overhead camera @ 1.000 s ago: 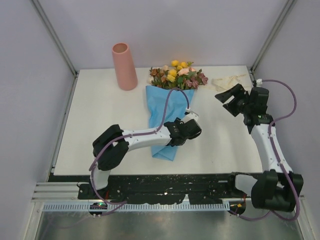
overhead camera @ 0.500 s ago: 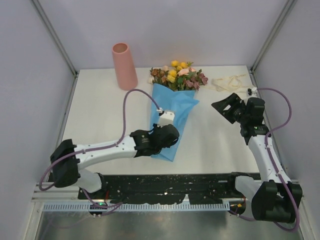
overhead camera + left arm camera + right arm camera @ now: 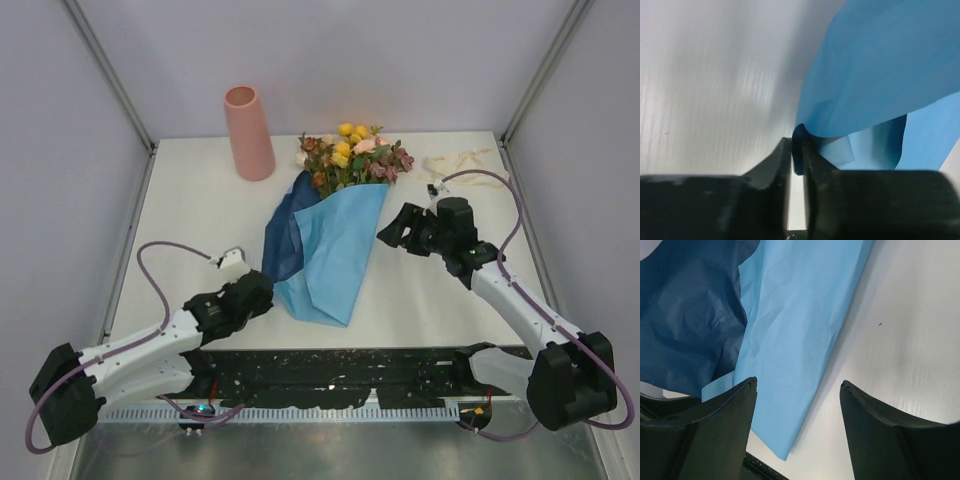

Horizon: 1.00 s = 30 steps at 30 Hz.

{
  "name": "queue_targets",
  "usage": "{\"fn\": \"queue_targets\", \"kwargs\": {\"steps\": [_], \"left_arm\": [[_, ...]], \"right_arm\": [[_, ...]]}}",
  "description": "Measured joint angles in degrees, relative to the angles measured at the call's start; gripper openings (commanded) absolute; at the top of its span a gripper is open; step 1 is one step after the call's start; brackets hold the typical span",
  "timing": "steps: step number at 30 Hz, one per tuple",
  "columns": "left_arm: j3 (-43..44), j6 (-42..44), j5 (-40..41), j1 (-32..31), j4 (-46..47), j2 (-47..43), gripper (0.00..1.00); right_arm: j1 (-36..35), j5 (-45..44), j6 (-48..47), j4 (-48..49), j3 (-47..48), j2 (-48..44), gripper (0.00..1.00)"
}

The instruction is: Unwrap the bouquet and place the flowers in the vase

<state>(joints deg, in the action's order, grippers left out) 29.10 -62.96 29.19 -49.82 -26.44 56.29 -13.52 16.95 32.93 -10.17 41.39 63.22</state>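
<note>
Bouquet [image 3: 342,190] lies mid-table from above, blooms toward twelve o'clock, vase [image 3: 249,132] at eleven; the left wrist shows the left gripper [image 3: 799,145] clamped on an edge of the paper [image 3: 880,65], unwrapping under way; the right wrist shows the right gripper [image 3: 797,384] spread wide above it, probably needed next to pin the bundle down.

A corner of the paper [image 3: 875,75] sits between the left gripper's [image 3: 797,150] fingers, the sheet spreading beyond them on the table [image 3: 190,210]. Its other edge lies below the open right gripper. The flowers [image 3: 355,155] lie past the sheet; the vase [image 3: 248,132] stands left of them, the ribbon [image 3: 460,162] right.
</note>
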Motion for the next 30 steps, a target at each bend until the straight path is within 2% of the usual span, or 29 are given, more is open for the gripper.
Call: {"fn": "queue_targets", "kwargs": {"steps": [2,4,10,14,17,22,26,30], "left_arm": [[-2.62,-2.67,0.48,-0.02,-0.63,-5.07,0.44],[-4.26,-5.38,1.33,-0.02,-2.19,-9.42,0.51],[-5.11,-9.27,6.16,-0.02,-9.62,-20.22,0.54],[-0.90,-3.72,9.14,-0.02,-13.60,-25.18,0.54],[4.48,4.02,8.52,-0.02,-10.67,-26.43,0.55],[11.41,11.67,3.08,1.68,-5.77,-20.59,0.52],[14.67,14.01,-7.32,10.23,-4.59,-9.88,0.51],[12.50,14.51,-15.78,18.21,-2.40,-1.49,0.48]], "right_arm": [[-2.86,-1.49,-0.90,-0.39,0.57,1.09,0.72],[-5.16,-3.41,-1.22,-0.85,0.66,1.49,0.72],[-14.51,-12.52,-1.38,-4.00,4.31,3.74,0.73],[-22.18,-18.69,-1.38,-4.68,8.09,6.58,0.74],[-27.47,-23.39,-1.38,-4.85,10.29,9.22,0.75],[-37.33,-30.29,-3.58,-2.99,12.85,15.54,0.77],[-43.08,-36.50,-6.64,-1.55,12.59,18.18,0.77],[-46.77,-41.81,-8.55,2.08,10.03,17.53,0.78]]}}
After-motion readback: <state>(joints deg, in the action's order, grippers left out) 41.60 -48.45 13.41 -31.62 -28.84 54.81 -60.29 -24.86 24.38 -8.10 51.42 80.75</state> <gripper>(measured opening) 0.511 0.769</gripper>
